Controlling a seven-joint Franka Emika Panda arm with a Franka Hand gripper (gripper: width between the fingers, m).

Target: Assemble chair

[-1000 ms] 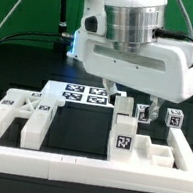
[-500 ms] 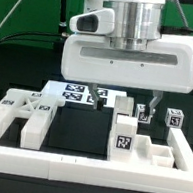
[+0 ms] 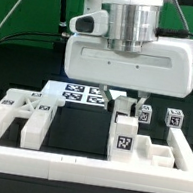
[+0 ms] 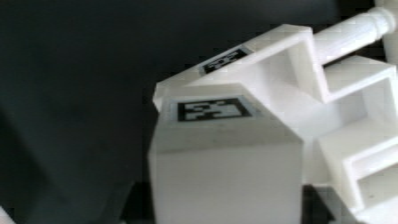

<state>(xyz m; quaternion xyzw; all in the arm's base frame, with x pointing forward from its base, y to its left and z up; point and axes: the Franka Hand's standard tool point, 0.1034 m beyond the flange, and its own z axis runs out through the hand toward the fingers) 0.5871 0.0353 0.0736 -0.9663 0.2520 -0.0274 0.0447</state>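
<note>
Exterior only: gripper (image 3: 124, 101) clamped narrow on upright block (image 3: 126, 130), long axis 12–6 o'clock, front tag (image 3: 123, 142) toward camera. Wrist only: side tag (image 4: 214, 108).

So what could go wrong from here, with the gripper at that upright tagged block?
1. The gripper seems to clamp only the top of the block, so the block could tilt or slip when lifted.
2. A small cube stands close by on the exterior view's right, and the gripper could knock it on the way up.
</note>
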